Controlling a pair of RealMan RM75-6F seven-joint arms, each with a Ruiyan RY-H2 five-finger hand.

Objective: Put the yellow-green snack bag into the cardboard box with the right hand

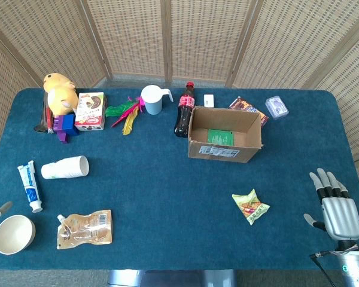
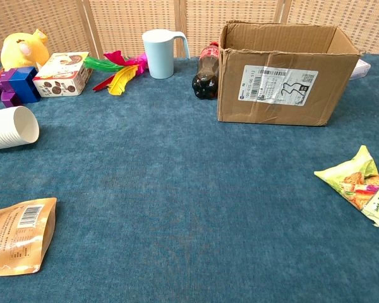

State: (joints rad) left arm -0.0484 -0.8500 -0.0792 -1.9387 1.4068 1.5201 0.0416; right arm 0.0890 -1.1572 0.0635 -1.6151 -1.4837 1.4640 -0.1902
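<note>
Yellow-green snack bag (image 1: 250,207) is seen flat on the counter (image 1: 167,179) in head view, near the cardboard box (image 1: 225,135), its front side; right hand (image 1: 334,206) is spread, holding nothing, to the right of the bag. Chest view: bag (image 2: 360,183) lies apart from box (image 2: 284,72).

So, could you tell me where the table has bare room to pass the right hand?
Bare cloth lies between the right hand, the snack bag and the cardboard box, and across the middle toward the paper cups. The back edge is crowded around the cola bottle and mug.
</note>
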